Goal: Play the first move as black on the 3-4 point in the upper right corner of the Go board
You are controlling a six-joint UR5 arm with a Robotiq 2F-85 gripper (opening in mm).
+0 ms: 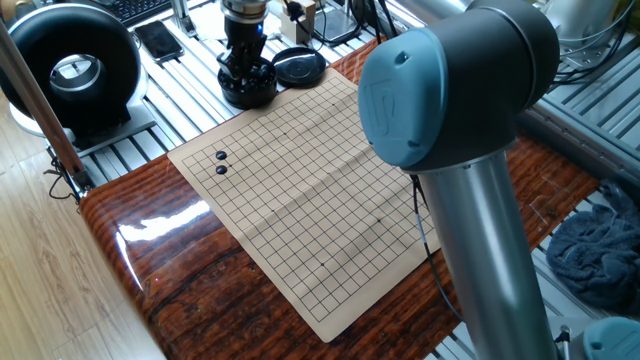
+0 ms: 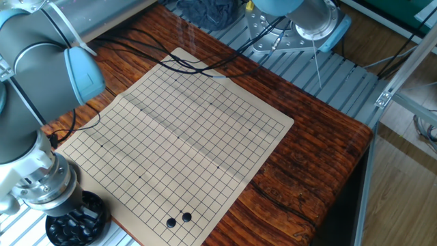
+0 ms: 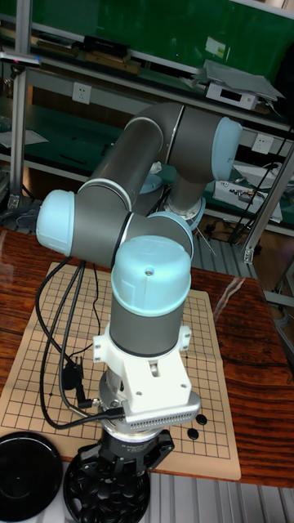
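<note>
My gripper (image 1: 247, 72) points straight down into the round black bowl (image 1: 249, 93) of black stones beside the board's edge. Its fingertips are down among the stones, and the wrist hides them, so I cannot tell how the jaws stand or whether a stone is held. In the tall fixed view the same bowl (image 3: 106, 493) sits under the gripper (image 3: 131, 459). Two black stones (image 1: 221, 163) lie side by side on the Go board (image 1: 310, 190) near one corner, also seen as stones (image 2: 178, 220). All other crossings are bare. I cannot tell which crossing is the 3-4 point.
The bowl's black lid (image 1: 299, 66) lies next to the bowl. A large black ring-shaped device (image 1: 72, 68) stands at the far left. Cables (image 2: 184, 65) trail over the board's far edge. The arm's elbow (image 1: 450, 90) blocks part of the board.
</note>
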